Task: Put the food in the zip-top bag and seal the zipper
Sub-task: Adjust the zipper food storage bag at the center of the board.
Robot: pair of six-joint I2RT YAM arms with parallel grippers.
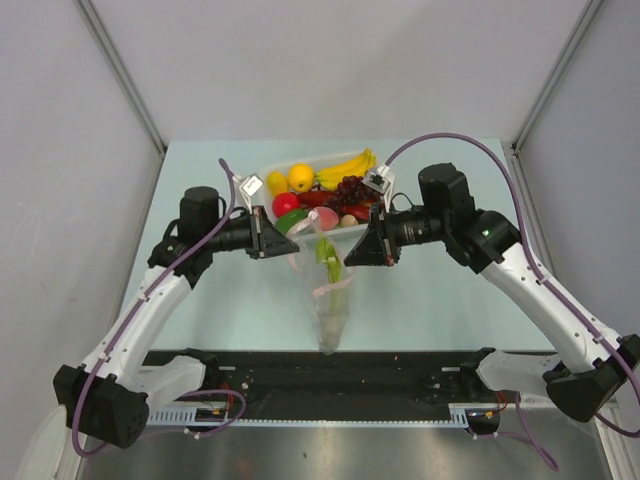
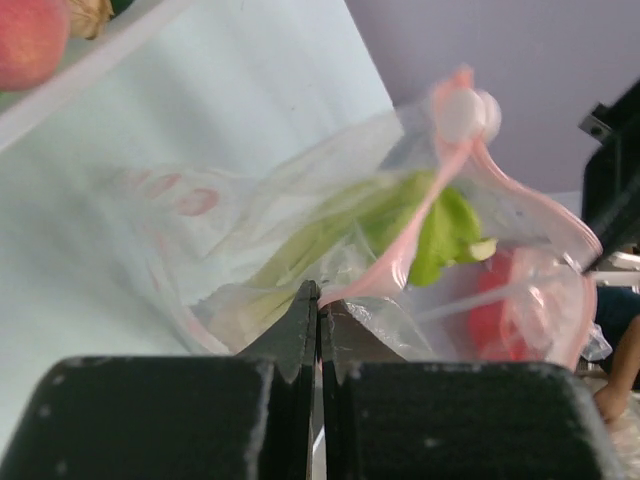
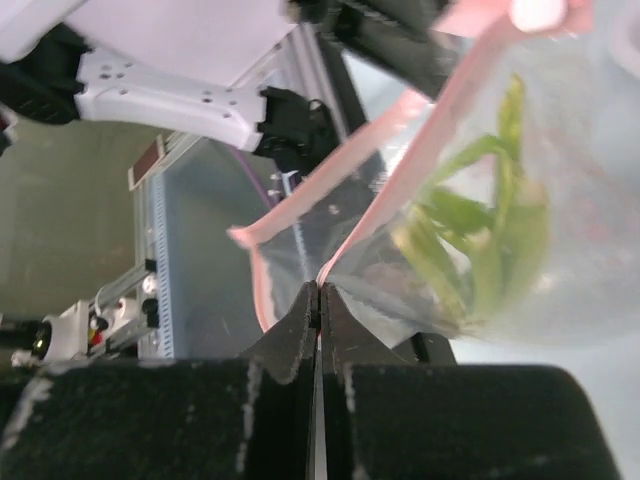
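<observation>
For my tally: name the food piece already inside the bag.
The green leafy stalk; it sits inside the clear bag, while the fruits lie in the basket.

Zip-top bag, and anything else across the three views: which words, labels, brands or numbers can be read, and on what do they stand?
No readable text in any view.
Bag: faint pink-red printed marks, too blurred to tell whether they are letters, numbers or only a pattern.
</observation>
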